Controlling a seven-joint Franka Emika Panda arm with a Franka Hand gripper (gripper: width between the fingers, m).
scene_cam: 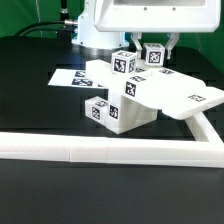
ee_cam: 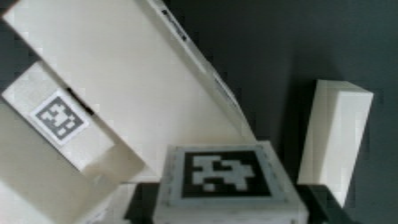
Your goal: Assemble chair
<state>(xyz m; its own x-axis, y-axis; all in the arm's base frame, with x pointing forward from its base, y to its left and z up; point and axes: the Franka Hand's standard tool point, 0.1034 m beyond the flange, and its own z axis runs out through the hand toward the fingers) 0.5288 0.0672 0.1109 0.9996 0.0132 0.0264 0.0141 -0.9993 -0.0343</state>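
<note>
White tagged cube [ee_cam: 217,182] sits betw. the tool [scene_cam: 157,62] fingers, clenched on it; flat slab [scene_cam: 185,100] just below tool, on black desk [scene_cam: 40,110].

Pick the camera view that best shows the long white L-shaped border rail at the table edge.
The exterior view. The long white L-shaped border rail runs across its foreground and turns a corner at the exterior view's right, so its whole shape is readable. The wrist view is filled by white plastic chair parts seen close up; the rail cannot be identified there.
</note>
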